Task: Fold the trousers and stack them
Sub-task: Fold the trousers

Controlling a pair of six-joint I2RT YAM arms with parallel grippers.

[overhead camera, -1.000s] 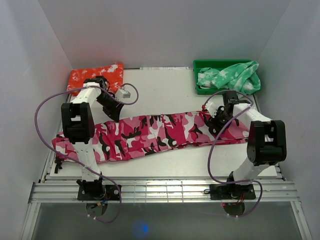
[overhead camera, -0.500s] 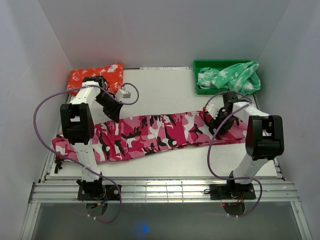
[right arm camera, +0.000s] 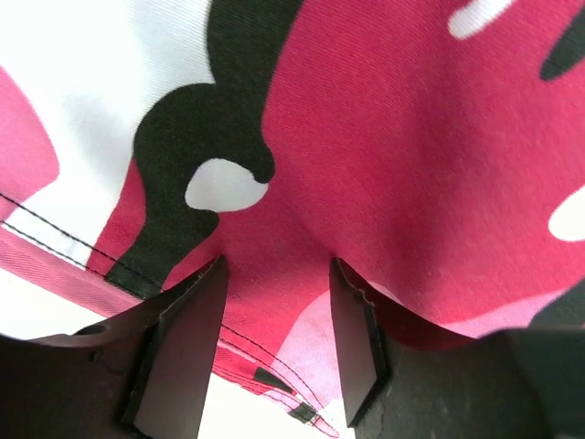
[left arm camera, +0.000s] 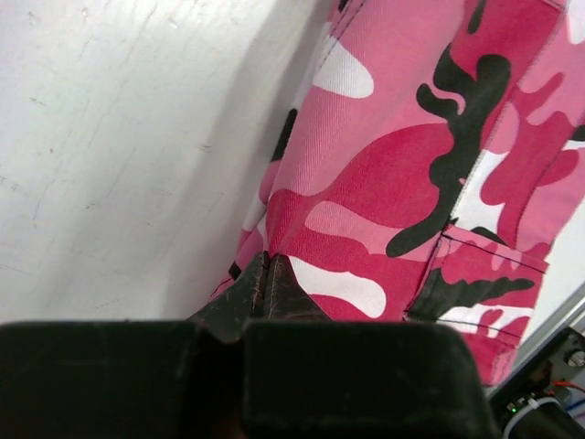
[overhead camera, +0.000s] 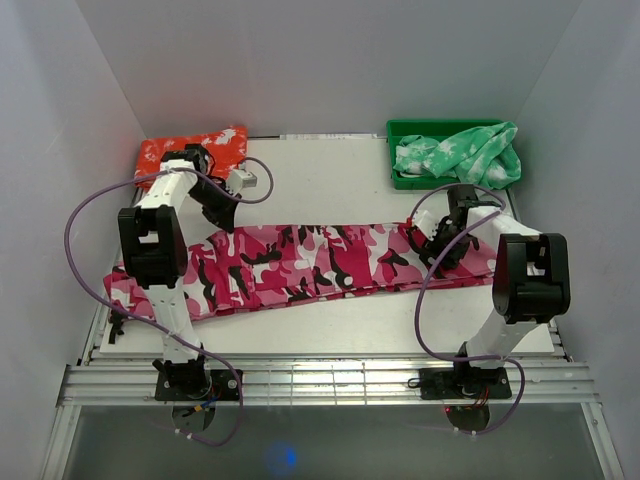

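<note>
The trousers (overhead camera: 320, 260), pink-magenta camouflage with black and white patches, lie stretched out across the table from the left edge to the right. My left gripper (overhead camera: 222, 216) is shut on their far edge near the left end. In the left wrist view its closed tips (left arm camera: 265, 274) pinch the cloth (left arm camera: 393, 165) beside the bare white table. My right gripper (overhead camera: 437, 243) is low over the right end of the trousers. In the right wrist view it (right arm camera: 276, 274) is open, with the cloth (right arm camera: 411, 137) lying beneath the two fingers.
An orange-red garment with white splotches (overhead camera: 192, 150) lies at the back left, just behind my left arm. A green bin (overhead camera: 405, 130) at the back right holds a green garment with white splotches (overhead camera: 460, 152). White walls enclose the table on three sides.
My left gripper has moved back and slightly left, drawing the trousers' far edge with it. My right gripper has shifted a little over the right end.
</note>
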